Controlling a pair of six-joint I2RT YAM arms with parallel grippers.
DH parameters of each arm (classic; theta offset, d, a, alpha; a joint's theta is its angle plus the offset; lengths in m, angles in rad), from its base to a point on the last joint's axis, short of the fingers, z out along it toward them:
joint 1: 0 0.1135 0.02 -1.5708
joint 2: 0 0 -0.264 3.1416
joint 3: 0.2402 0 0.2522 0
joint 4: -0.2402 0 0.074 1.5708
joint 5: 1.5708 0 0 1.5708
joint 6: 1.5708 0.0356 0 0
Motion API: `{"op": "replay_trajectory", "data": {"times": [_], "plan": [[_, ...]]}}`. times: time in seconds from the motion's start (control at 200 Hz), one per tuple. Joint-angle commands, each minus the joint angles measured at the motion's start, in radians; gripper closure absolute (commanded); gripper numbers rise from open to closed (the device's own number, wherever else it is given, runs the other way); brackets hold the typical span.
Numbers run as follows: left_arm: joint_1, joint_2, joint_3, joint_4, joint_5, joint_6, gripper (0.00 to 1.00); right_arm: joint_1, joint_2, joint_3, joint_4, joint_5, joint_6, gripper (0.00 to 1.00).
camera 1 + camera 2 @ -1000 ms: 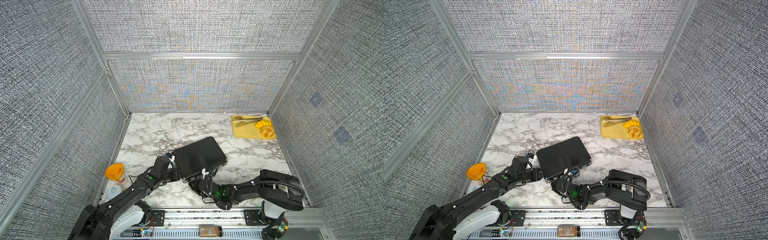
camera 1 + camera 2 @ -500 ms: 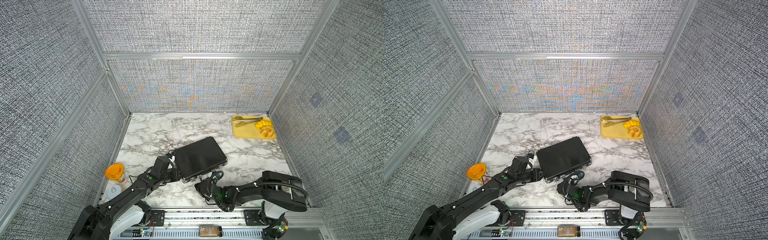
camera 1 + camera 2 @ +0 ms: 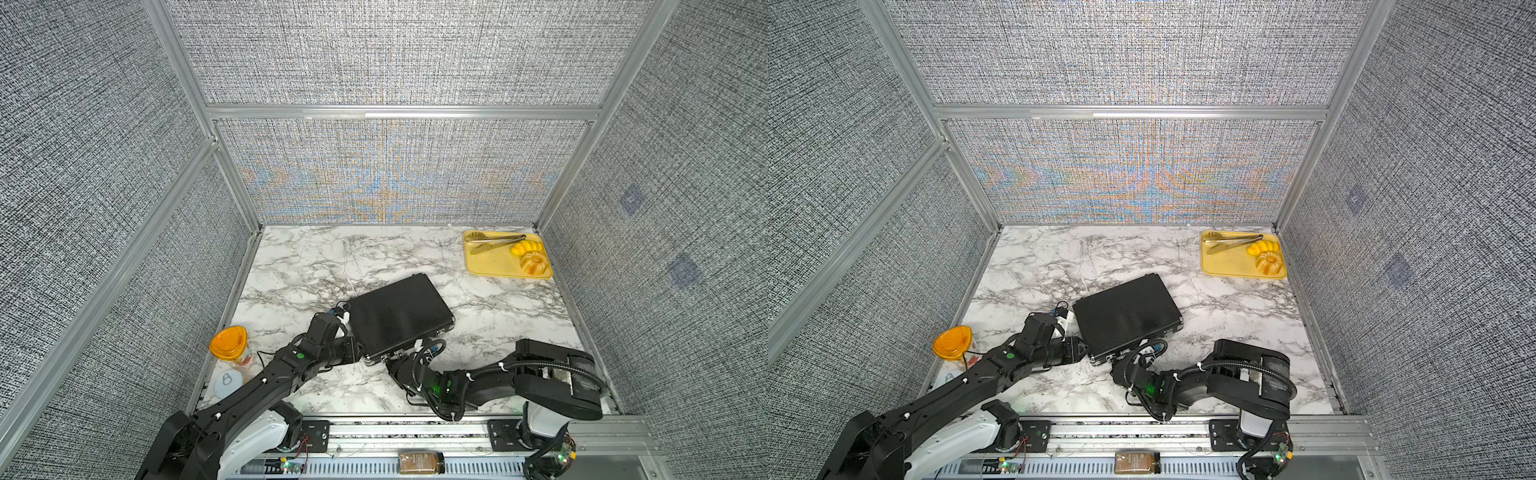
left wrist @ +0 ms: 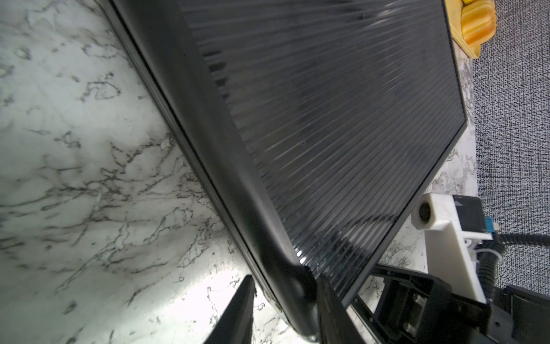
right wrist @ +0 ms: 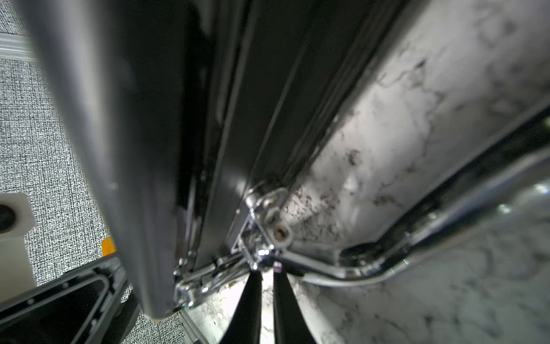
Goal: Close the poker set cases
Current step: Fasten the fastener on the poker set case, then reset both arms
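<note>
Right tool [image 5: 266,272] had its jaws all but together with nothing between them, its tips set against the bright chrome fitting [image 5: 268,205] where the curved chrome handle [image 5: 387,262] joined the front edge of the black ribbed briefcase-style poker case [image 3: 399,316]. Left tool [image 4: 285,277] stood partly apart and straddled the case's near-left corner, one finger [image 4: 336,312] over the ribbed lid and the other [image 4: 235,315] at the lower edge. It looked like a clamp (a thin strip of marble showed beside the lower finger, so how firm the pinch was stayed unclear). The case lay flat and slightly skewed on the white marble-patterned tabletop [image 3: 311,266], toward the near side between the two arms, its lid down in both top views. Judged from that, lowering the lid was done and the step in hand was securing the front edge. Whether the latches were snapped could not be told. The next move likely called for a short, firm push by the right tool on a latch while the left tool braced the case against sliding.
</note>
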Motion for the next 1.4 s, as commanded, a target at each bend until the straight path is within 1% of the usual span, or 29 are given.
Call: {"op": "replay_trajectory", "data": {"times": [0.0, 0.195, 0.315, 0.425, 0.5, 0.59, 0.745, 0.855, 0.93, 0.975, 1.025, 1.1, 1.12, 1.17, 1.26, 1.396], "plan": [[0.001, 0.009, -0.002, -0.145, -0.050, 0.002, 0.64, -0.010, 0.016, 0.010, 0.059, 0.044, 0.000, 0.87], [0.000, 0.014, 0.002, -0.146, -0.049, 0.003, 0.64, -0.008, 0.012, 0.002, 0.051, 0.049, 0.011, 0.88], [0.001, 0.014, 0.006, -0.153, -0.054, -0.003, 0.64, -0.001, -0.056, -0.007, -0.028, 0.036, 0.005, 0.88], [0.001, 0.019, 0.022, -0.171, -0.063, -0.013, 0.63, 0.002, -0.152, 0.001, -0.193, -0.014, -0.016, 0.87], [0.001, 0.020, 0.038, -0.178, -0.071, -0.013, 0.60, 0.001, -0.222, 0.014, -0.328, -0.056, -0.039, 0.86], [0.001, 0.015, 0.057, -0.177, -0.080, -0.016, 0.57, -0.003, -0.310, 0.043, -0.491, -0.077, -0.091, 0.83], [0.001, -0.001, 0.091, -0.165, -0.099, -0.024, 0.49, -0.042, -0.423, 0.152, -0.780, -0.084, -0.272, 0.74], [0.001, -0.031, 0.120, -0.163, -0.142, -0.018, 0.43, -0.112, -0.481, 0.227, -0.921, -0.102, -0.420, 0.70], [0.001, -0.060, 0.135, -0.160, -0.213, -0.016, 0.40, -0.165, -0.508, 0.270, -0.996, -0.101, -0.512, 0.67], [0.002, -0.083, 0.131, -0.137, -0.256, 0.004, 0.37, -0.202, -0.521, 0.286, -1.024, -0.105, -0.565, 0.63], [0.001, -0.110, 0.121, -0.098, -0.309, 0.043, 0.35, -0.247, -0.535, 0.296, -1.037, -0.123, -0.625, 0.60], [0.002, -0.153, 0.123, -0.063, -0.388, 0.072, 0.28, -0.322, -0.560, 0.300, -1.043, -0.140, -0.708, 0.56], [0.004, -0.157, 0.127, -0.057, -0.403, 0.081, 0.27, -0.345, -0.567, 0.301, -1.043, -0.143, -0.752, 0.54], [0.007, -0.153, 0.145, -0.056, -0.438, 0.105, 0.24, -0.397, -0.583, 0.305, -1.043, -0.147, -0.813, 0.51], [0.012, -0.112, 0.185, -0.057, -0.481, 0.146, 0.19, -0.487, -0.608, 0.307, -1.049, -0.161, -0.912, 0.41], [0.022, -0.054, 0.216, -0.055, -0.552, 0.163, 0.13, -0.635, -0.643, 0.307, -1.046, -0.219, -1.056, 0.29]]}}
